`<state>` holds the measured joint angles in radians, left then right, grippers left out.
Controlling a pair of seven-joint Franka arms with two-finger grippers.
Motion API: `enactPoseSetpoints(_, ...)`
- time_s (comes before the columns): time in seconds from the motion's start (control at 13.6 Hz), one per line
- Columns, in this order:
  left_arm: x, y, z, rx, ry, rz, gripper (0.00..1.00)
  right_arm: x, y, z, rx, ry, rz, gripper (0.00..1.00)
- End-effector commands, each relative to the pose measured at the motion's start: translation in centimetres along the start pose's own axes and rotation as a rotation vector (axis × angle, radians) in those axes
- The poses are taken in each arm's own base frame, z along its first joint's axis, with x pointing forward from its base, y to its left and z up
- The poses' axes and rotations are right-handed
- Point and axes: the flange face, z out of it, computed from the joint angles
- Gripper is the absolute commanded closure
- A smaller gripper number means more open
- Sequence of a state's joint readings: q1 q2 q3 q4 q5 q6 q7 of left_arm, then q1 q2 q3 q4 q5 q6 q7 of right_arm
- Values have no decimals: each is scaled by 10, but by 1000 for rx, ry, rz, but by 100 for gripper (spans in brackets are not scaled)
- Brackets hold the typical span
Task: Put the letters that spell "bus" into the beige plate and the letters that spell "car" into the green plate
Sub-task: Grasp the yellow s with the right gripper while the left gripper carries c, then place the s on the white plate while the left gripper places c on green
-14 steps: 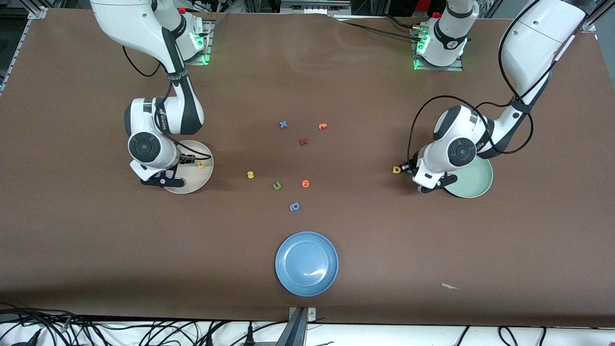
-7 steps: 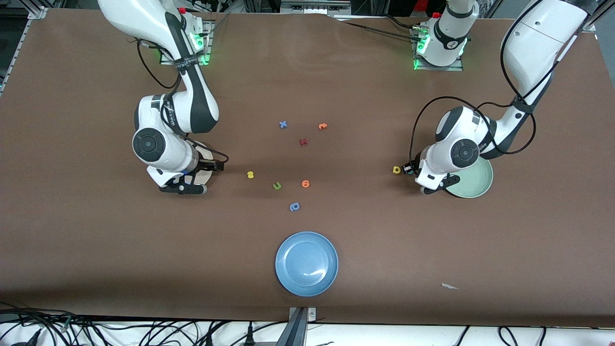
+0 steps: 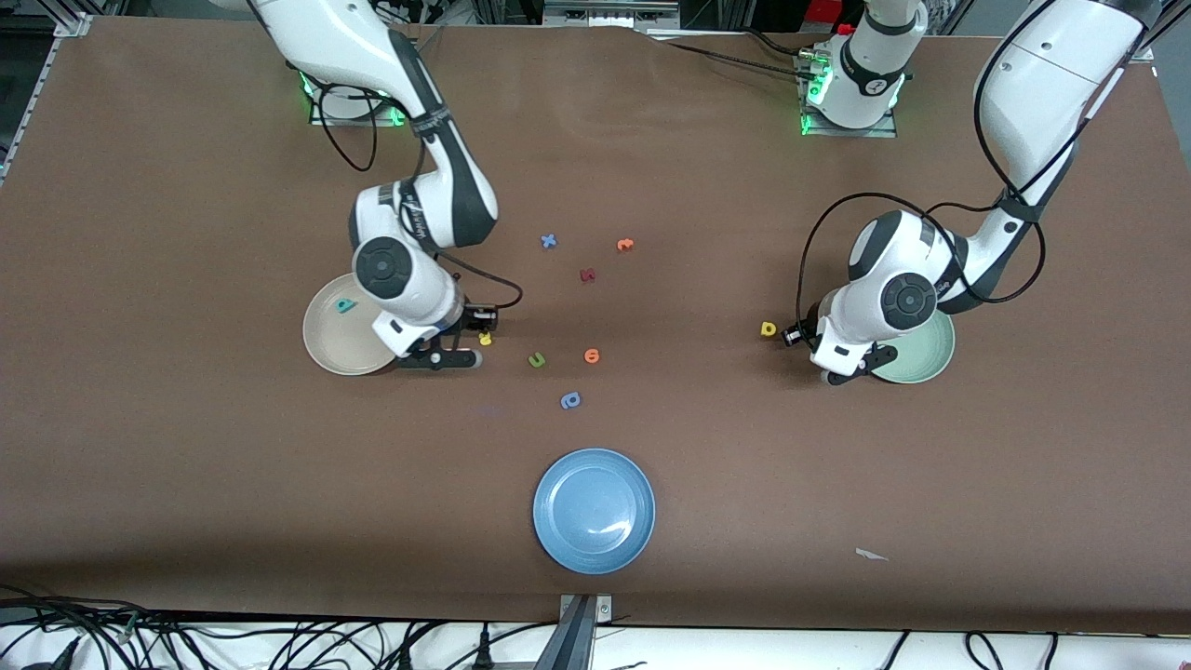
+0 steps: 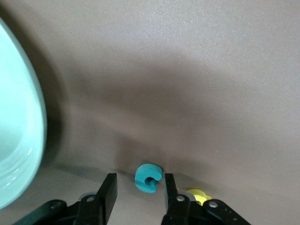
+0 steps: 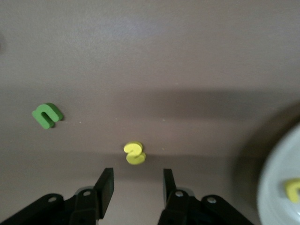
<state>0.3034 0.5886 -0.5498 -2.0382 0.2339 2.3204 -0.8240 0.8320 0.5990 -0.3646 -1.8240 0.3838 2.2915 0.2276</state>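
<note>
My right gripper point(image 5: 136, 187) is open and low over the table. The yellow "s" point(image 5: 134, 153) point(image 3: 485, 339) lies just ahead of its fingertips. The beige plate point(image 3: 327, 346) beside it holds the teal "b" point(image 3: 346, 305) and the yellow "u" point(image 5: 293, 190). My left gripper point(image 4: 138, 190) is open beside the green plate point(image 4: 18, 140) point(image 3: 930, 358). The teal "c" point(image 4: 149, 178) lies on the table between its fingertips, close to one finger. The yellow "a" point(image 3: 769, 328) point(image 4: 199, 197) lies next to it. The teal "r" is not in view.
Loose letters lie mid-table: a green "u" point(image 3: 537, 360) point(image 5: 47, 115), two orange ones point(image 3: 592, 355) point(image 3: 625, 245), a dark red one point(image 3: 587, 275), a blue "x" point(image 3: 549, 241) and a blue rounded one point(image 3: 570, 400). A blue plate point(image 3: 594, 510) sits nearer the front camera.
The right arm swung from over the beige plate toward mid-table, up to the yellow "s", uncovering the teal "b". My left gripper went from shut to open and edged toward the green plate.
</note>
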Motion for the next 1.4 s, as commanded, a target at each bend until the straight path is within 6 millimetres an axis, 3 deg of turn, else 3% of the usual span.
enactPoseSetpoints(0.0, 6, 4, 6, 3, 7, -17, 51, 7, 0, 8, -16, 27, 0, 50)
enactPoseSetpoints(0.29, 4, 5, 11, 7, -1, -16, 54, 4, -4, 24, -28, 31, -10, 52)
enactPoseSetpoints(0.66, 4, 5, 11, 7, -1, -18, 80, -2, -17, 34, -32, 52, -29, 52)
enactPoseSetpoints(0.96, 10, 1, 1, 9, 8, -18, 84, -3, -14, 44, -45, 39, -29, 57)
enactPoseSetpoints(1.11, 11, -4, -22, 40, 16, 2, 84, -4, -13, 45, -45, 38, -28, 65)
enactPoseSetpoints(1.25, 23, -13, -51, 87, -23, 35, 84, -4, -15, 44, -49, 40, -36, 94)
enactPoseSetpoints(1.33, 30, -18, -65, 116, -56, 50, 84, -3, -15, 42, -49, 40, -42, 96)
